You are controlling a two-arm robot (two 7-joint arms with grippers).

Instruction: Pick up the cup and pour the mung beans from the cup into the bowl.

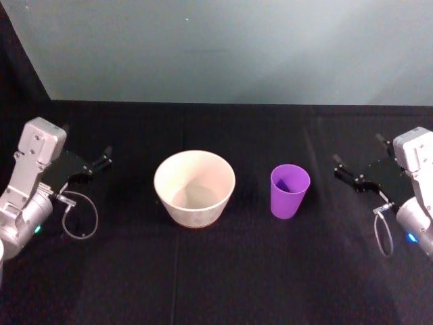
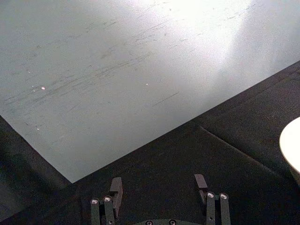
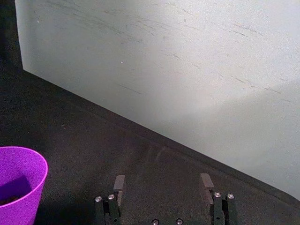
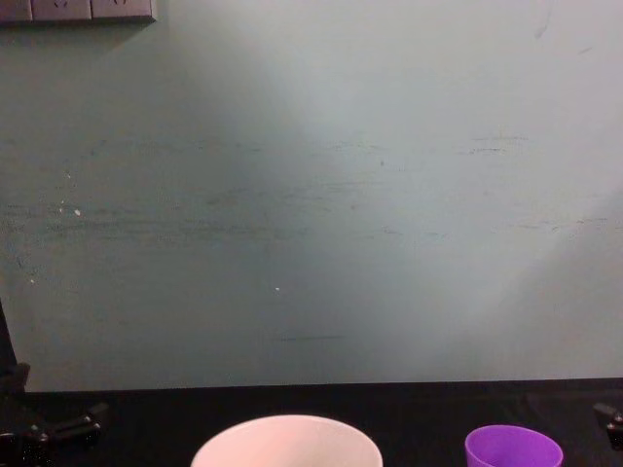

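Observation:
A small purple cup (image 1: pixel 290 191) stands upright on the black table, right of centre; its rim also shows in the chest view (image 4: pixel 513 449) and the right wrist view (image 3: pixel 18 185). The wide white bowl (image 1: pixel 194 187) sits at the table's middle, its rim low in the chest view (image 4: pixel 286 443) and at the edge of the left wrist view (image 2: pixel 291 144). My right gripper (image 1: pixel 344 170) hovers open a short way right of the cup, fingers (image 3: pixel 119 183) apart and holding nothing. Left of the bowl, my left gripper (image 1: pixel 100 162) hangs open, fingers (image 2: pixel 116 186) spread.
A pale grey-green wall (image 4: pixel 311 195) rises behind the black tabletop (image 1: pixel 223 271). A strip of wall sockets (image 4: pixel 78 10) sits high at the left. Loose cables (image 1: pixel 78 213) loop from each wrist.

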